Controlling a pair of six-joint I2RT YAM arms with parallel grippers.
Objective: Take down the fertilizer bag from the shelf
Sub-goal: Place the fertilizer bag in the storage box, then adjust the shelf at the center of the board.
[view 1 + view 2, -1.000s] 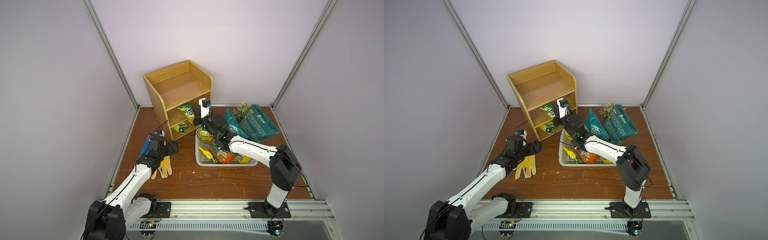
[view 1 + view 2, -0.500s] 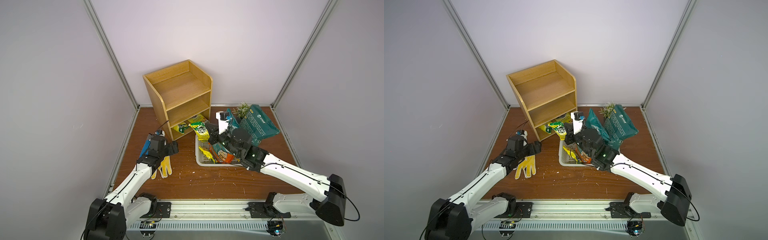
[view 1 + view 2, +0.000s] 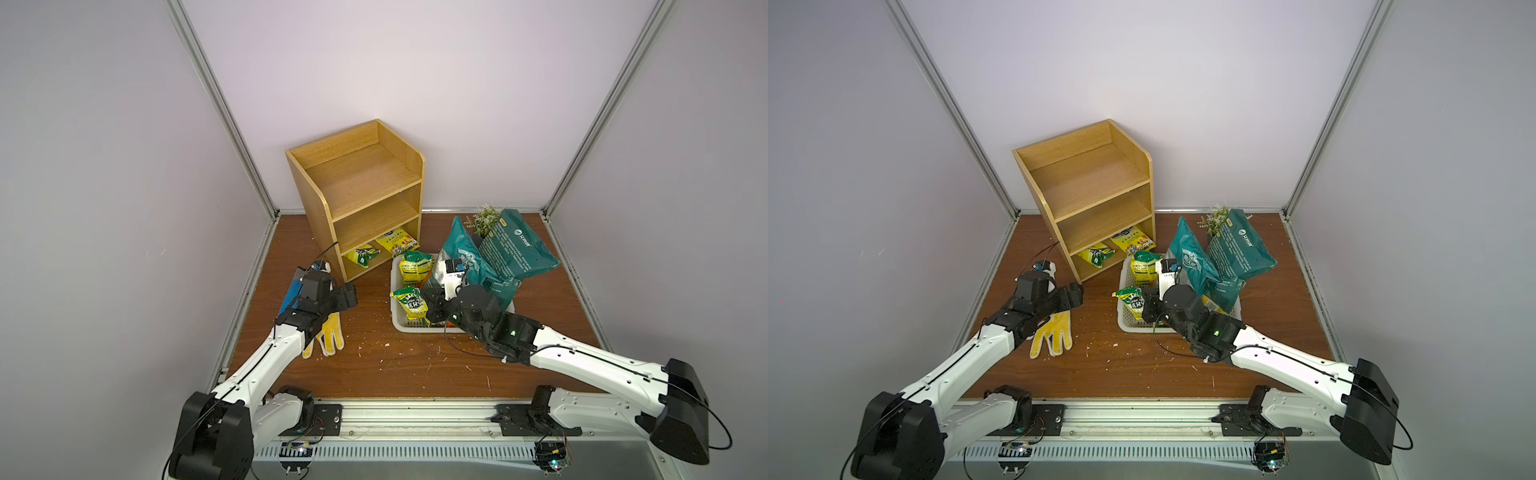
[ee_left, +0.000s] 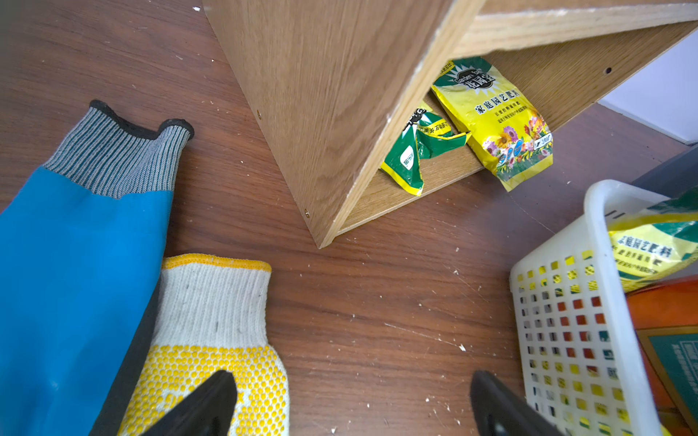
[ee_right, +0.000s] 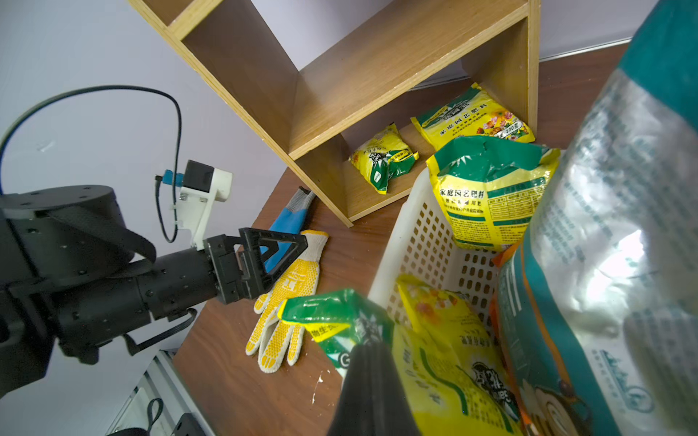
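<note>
While right gripper (image 5: 368, 351), jaws closed, pinches fertilizer bag (image 3: 410, 303) over white basket (image 3: 397, 324) rim, off and near shelf (image 3: 361, 183), left gripper (image 4: 351, 385) hangs wide open, empty, near yellow-dotted glove (image 3: 330, 336) on tabletop (image 3: 415, 365).

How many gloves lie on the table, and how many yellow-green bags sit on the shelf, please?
Gloves: 2 (blue glove, yellow-dotted glove)
Yellow-green bags on the shelf: 2 (crumpled bag, flowered bag), bottom tier
Total: 4
</note>
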